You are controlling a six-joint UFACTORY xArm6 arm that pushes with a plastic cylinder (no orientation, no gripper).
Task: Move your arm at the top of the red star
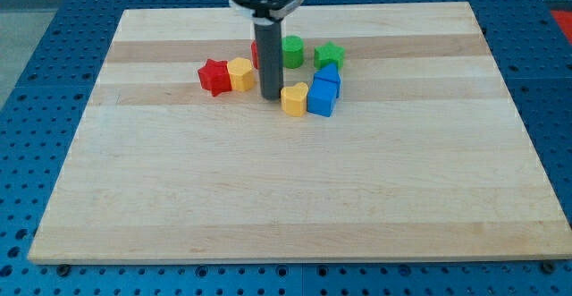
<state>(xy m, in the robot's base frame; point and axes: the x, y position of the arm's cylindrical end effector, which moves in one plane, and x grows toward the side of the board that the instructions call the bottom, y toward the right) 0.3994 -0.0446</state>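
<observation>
Clearly unfinished: my tip (269, 97) (a bare rod, no fingers to open or close) rests beside the yellow block (240, 73), with the red star (213, 76) further toward the view's left; the spot above it is unreached.

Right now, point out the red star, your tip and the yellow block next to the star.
red star (213, 76), camera view, centre of its body
my tip (271, 97), camera view, rod's very end
yellow block (240, 74), camera view, front face
</observation>
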